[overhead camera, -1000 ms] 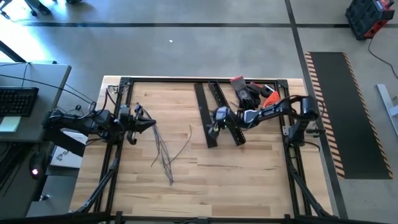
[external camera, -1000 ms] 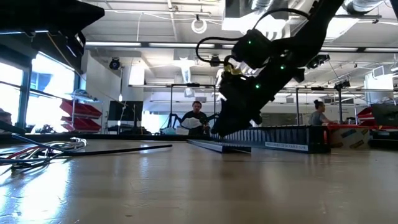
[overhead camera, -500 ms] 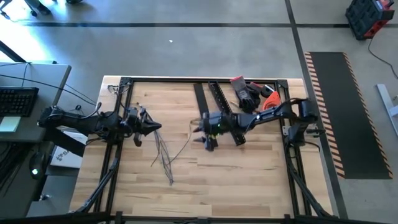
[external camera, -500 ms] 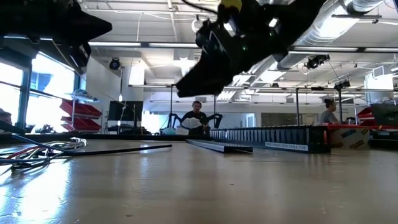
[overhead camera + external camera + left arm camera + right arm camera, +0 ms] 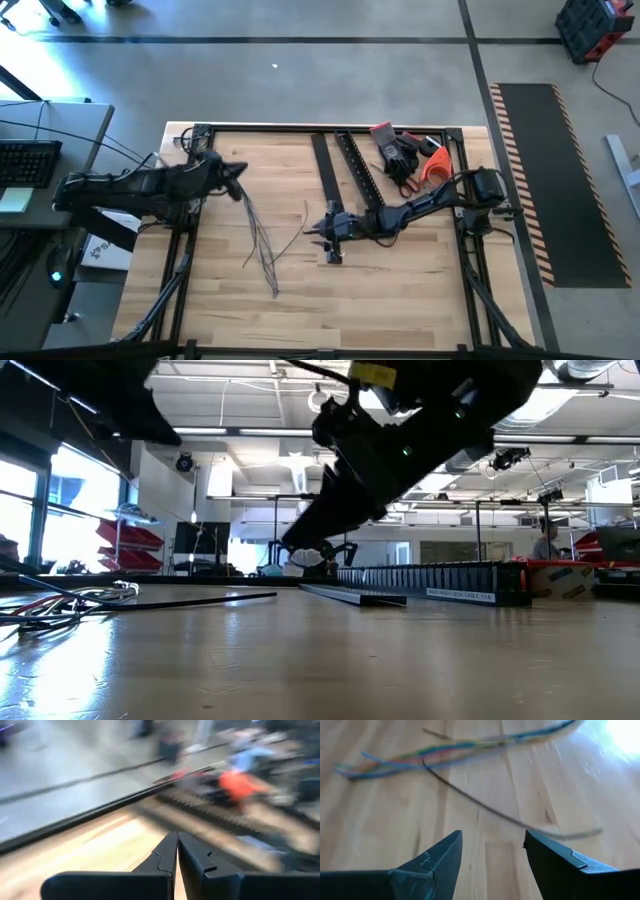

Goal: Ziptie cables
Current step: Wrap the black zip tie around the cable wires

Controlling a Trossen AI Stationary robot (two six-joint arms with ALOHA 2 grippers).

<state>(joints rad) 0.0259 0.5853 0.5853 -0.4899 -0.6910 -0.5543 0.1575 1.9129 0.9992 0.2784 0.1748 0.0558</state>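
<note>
Two arms show from above: the left gripper [image 5: 238, 178], fingers closed on nothing, is near the tabletop's [image 5: 400, 280] left edge; the cables [image 5: 265, 240] lie left of centre, the right gripper [image 5: 318, 228] beside them. Right wrist: its fingers [image 5: 440, 857] gape, empty, over the cables [image 5: 445, 750].

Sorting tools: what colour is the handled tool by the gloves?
Orange tool, clearest in the high view.
</note>
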